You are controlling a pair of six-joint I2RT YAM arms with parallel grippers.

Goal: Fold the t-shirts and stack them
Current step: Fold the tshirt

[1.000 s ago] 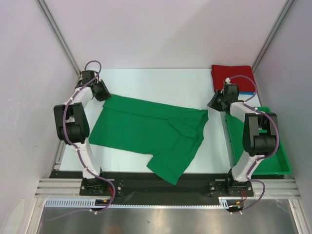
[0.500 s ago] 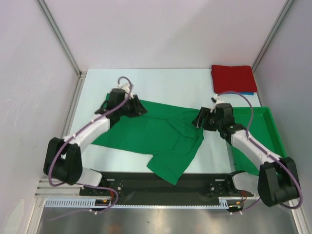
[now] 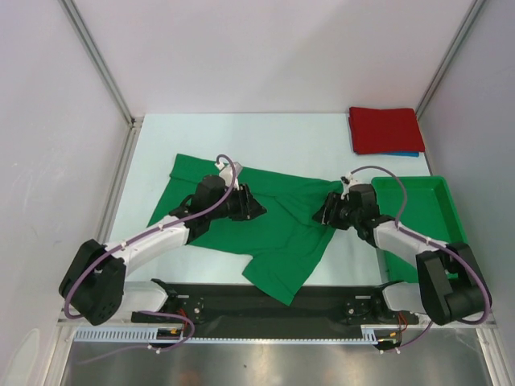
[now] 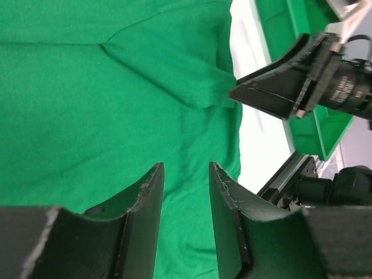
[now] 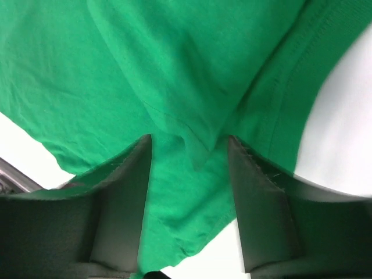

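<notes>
On the table (image 3: 273, 133), middle: green t-shirt (image 3: 273, 233) lying rumpled. Green bin (image 3: 426, 211) sitting at right edge. Far right corner: red t-shirt (image 3: 384, 130) resting folded on blue t-shirt (image 3: 405, 153). The left claw (image 4: 186, 167) hovering spread over green fabric; the right claw (image 5: 189, 138) spread, straddling a fold.

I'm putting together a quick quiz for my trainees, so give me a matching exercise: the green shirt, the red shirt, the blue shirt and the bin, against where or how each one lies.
Things:
1. green t-shirt
2. red t-shirt
3. blue t-shirt
4. bin

Places or states:
A. folded, on top at the far right corner
B. near right side of the table
C. partly folded in the middle
D. only a sliver showing under another shirt

Pairs: 1-C, 2-A, 3-D, 4-B.
</notes>
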